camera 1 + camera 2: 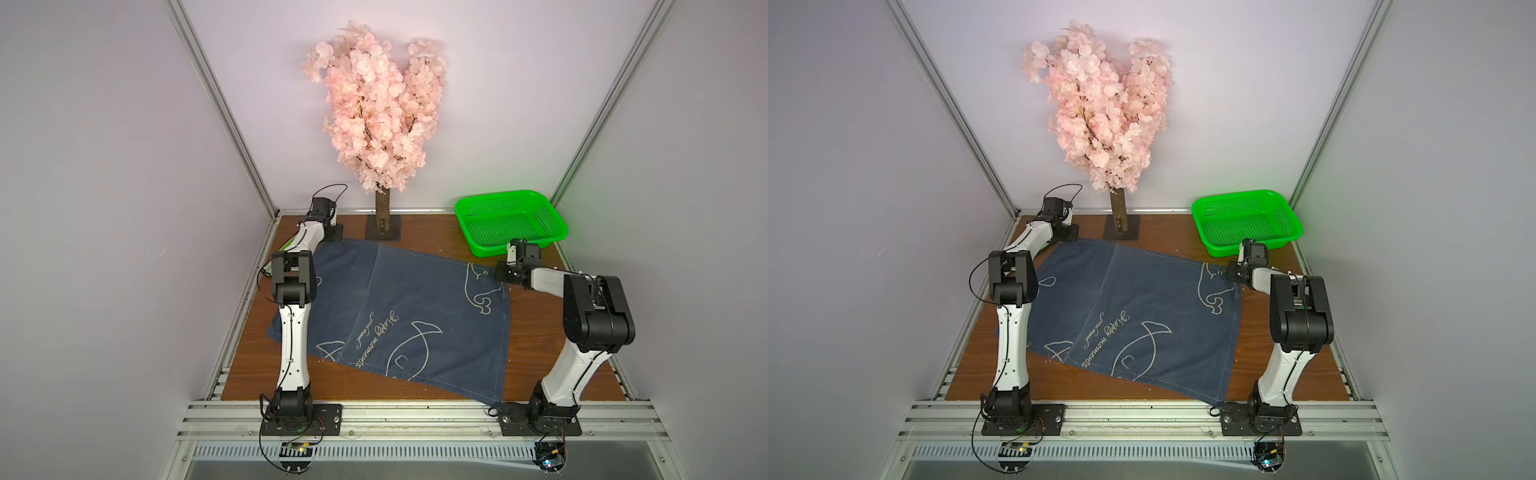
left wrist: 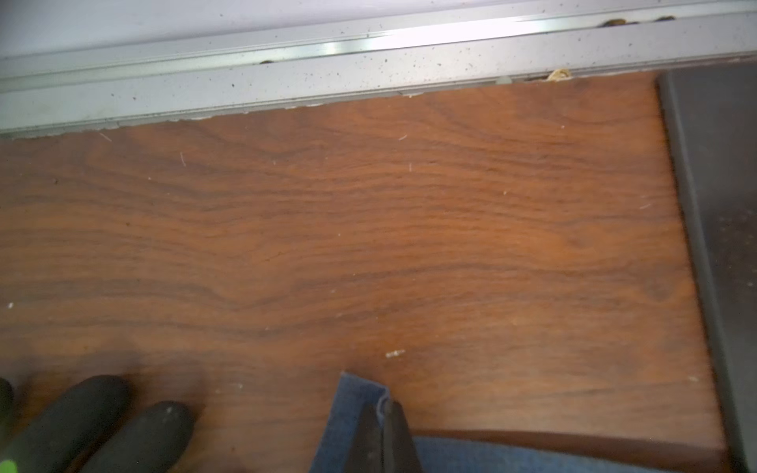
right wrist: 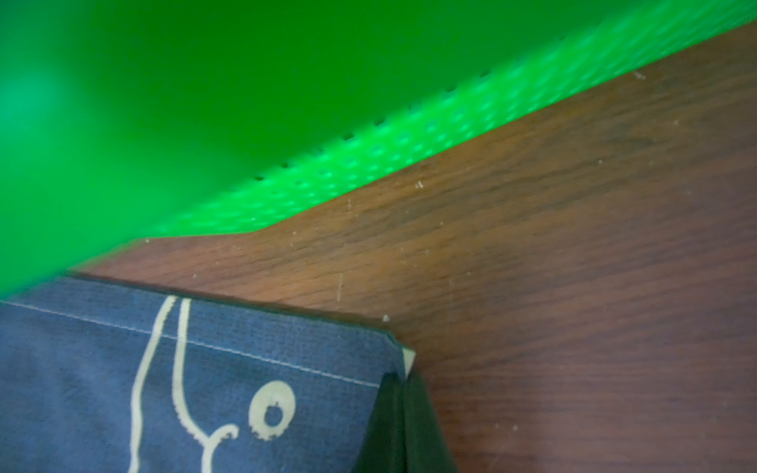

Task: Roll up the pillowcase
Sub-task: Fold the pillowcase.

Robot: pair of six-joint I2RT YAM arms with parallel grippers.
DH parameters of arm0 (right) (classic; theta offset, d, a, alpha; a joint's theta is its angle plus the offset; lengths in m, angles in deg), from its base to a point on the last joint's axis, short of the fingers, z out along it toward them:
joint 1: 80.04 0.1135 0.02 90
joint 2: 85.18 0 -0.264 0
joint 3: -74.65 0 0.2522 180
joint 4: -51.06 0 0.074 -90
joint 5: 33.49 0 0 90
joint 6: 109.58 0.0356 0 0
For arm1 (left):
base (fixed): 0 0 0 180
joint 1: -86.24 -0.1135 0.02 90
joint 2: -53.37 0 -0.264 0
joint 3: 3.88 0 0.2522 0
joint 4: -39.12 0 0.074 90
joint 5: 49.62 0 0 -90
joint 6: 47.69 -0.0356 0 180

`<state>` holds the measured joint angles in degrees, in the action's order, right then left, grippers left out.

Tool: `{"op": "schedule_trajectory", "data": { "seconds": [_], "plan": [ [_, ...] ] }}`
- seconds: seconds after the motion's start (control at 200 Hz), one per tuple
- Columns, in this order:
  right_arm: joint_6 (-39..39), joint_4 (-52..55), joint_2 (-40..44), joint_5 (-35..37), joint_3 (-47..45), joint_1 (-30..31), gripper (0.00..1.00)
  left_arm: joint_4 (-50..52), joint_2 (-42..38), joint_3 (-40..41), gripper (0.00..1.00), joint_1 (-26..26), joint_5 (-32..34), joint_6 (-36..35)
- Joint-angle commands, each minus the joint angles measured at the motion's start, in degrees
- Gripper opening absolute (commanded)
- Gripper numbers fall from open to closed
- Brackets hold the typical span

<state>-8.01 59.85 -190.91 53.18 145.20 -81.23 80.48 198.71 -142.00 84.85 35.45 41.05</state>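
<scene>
Both arms are out at the far edge of the cloth. The pillowcase (image 1: 407,316) (image 1: 1133,311) lies spread flat and unrolled across the wooden table (image 1: 540,353), set at a skew, fish drawings and lettering facing up; its near right corner reaches the front rail beside the right arm's base.

Left gripper (image 2: 383,413) first: in the left wrist view the jaws are clenched tight, and a blue corner of fabric (image 2: 352,409) is pinched between them and pokes out past the tips, so that claw is grasping the pillowcase; in both top views this is the far left corner, just beside the dark base plate (image 1: 382,232) of the pink blossom tree (image 1: 382,108). The black fingers of a glove (image 2: 94,417) lie on the wood nearby, apart from the cloth.

Over to the right gripper (image 3: 400,385) (image 1: 496,274): the jaws are pressed together on the far right corner, with the stitched seam and a fish's eye on the cloth (image 3: 205,389) just beside the fingertips; it too is grasping the pillowcase. The green basket (image 1: 490,249) (image 3: 286,102) stands just beyond that corner; bare wood shows between it and the hem, and the right wrist camera sits very close to its perforated wall.
</scene>
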Motion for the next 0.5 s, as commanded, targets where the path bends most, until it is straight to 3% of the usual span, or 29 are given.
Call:
{"op": "schedule_trajectory", "data": {
  "seconds": [0.0,0.495],
  "plan": [
    [-0.20,-0.71,4.71,0.21,-0.28,0.13,0.03,-1.26,-3.55,-0.89,0.00,-1.90,-0.70,1.32],
    [-10.54,-2.09,19.28,1.67,-2.07,-1.43,0.04,-9.42,-14.85,2.58,0.00,-2.66,-4.29,3.17]
  ]
}}
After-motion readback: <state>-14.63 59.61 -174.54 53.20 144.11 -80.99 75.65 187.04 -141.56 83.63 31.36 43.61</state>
